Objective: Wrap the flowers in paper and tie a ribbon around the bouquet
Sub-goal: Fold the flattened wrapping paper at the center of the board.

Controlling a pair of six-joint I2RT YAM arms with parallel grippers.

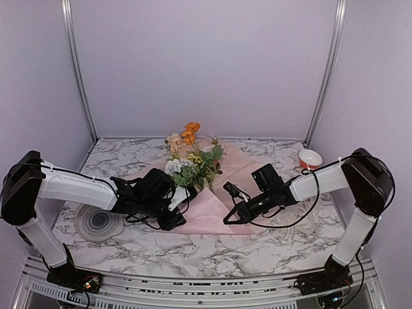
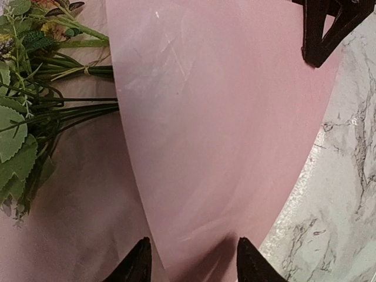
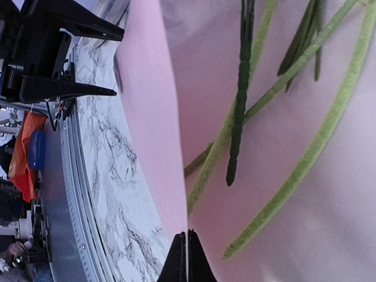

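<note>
The flowers point(image 1: 193, 161) lie at the table's middle on the pink paper point(image 1: 212, 209), stems point(image 2: 70, 106) toward me. A flap of the paper point(image 2: 223, 129) is folded up over the stem ends point(image 3: 238, 117). My right gripper point(image 1: 229, 219) is shut on the flap's edge, the thin sheet running into its closed tips point(image 3: 188, 255). My left gripper point(image 1: 175, 217) stands open, its fingertips point(image 2: 141, 261) either side of the flap's near corner, holding nothing. I cannot make out the ribbon, and a wrapped bouquet is not in view.
A round grey ringed disc point(image 1: 100, 222) lies at the near left by the left arm. A small red-and-white bowl point(image 1: 310, 158) stands at the back right. The two grippers are close together over the paper's near edge. Metal posts point(image 1: 77, 71) rise at the back corners.
</note>
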